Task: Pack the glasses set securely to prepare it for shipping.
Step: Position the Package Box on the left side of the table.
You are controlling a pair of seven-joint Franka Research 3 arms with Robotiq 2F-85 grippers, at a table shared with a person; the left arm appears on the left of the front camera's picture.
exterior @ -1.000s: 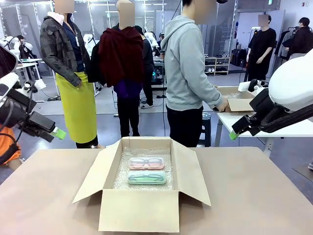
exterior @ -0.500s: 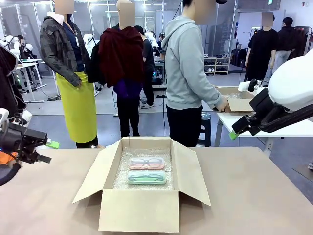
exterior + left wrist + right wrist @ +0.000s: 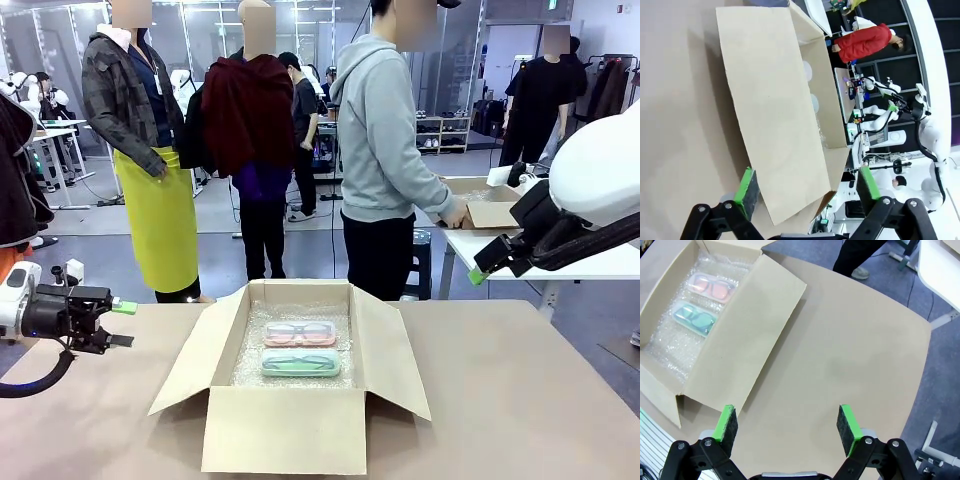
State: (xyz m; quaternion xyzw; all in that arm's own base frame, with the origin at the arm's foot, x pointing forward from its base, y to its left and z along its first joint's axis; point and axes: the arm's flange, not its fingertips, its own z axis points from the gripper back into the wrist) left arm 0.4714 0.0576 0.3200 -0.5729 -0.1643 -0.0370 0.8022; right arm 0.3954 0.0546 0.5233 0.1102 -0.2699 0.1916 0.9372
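The glasses set lies in an open cardboard box lined with bubble wrap. The pink case is at the far side and the mint green case nearer me, side by side. From above, the right wrist view shows the pink case and the mint case too. My left gripper hovers low over the table's left edge, open, pointing at the box's left flap. Nothing sits between the open fingers of my left gripper. High at the right, my right gripper hangs open and empty.
All of the box's flaps are spread outward; the right flap slopes over the table. A person in a grey hoodie stands beyond the far edge, hands on another box on a white side table. Bare tabletop lies either side of the box.
My left arm has come down from high at the left to just above the table's left edge, its gripper now level and aimed at the box. The right arm has not moved.
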